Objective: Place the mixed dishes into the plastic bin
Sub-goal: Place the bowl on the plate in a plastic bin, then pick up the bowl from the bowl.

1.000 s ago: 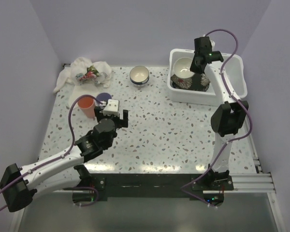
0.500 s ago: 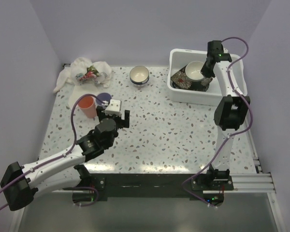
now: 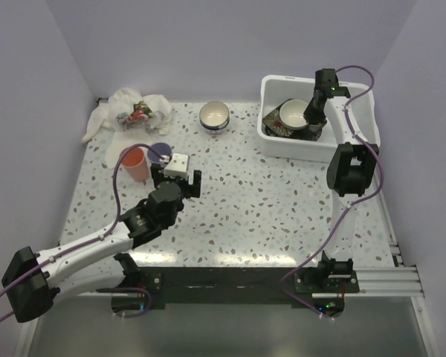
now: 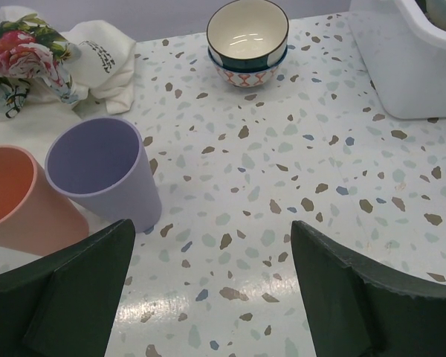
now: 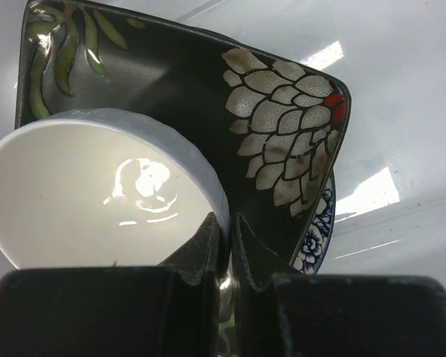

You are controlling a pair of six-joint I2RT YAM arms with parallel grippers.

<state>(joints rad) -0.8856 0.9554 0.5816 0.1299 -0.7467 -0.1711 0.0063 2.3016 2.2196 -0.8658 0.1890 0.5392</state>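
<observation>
My right gripper [image 5: 228, 227] is shut on the rim of a white bowl [image 5: 89, 186], holding it low inside the plastic bin [image 3: 357, 134] over the dark floral square plate [image 5: 275, 141], with a blue-patterned plate [image 5: 318, 230] under it. The bowl also shows in the top view [image 3: 293, 113]. My left gripper [image 4: 208, 297] is open and empty above the table, next to the purple cup [image 4: 104, 171] and the orange cup [image 4: 18, 201]. A small stacked bowl [image 4: 247, 37] stands further back, also in the top view [image 3: 215, 115].
A white cloth with a red-green print [image 3: 130, 111] lies crumpled at the far left corner, also in the left wrist view [image 4: 44, 67]. The bin's corner [image 4: 409, 67] stands to the right of the left gripper.
My right gripper has lowered the white bowl into the bin onto the dark plate. My left gripper has stayed nearly still beside the cups.
</observation>
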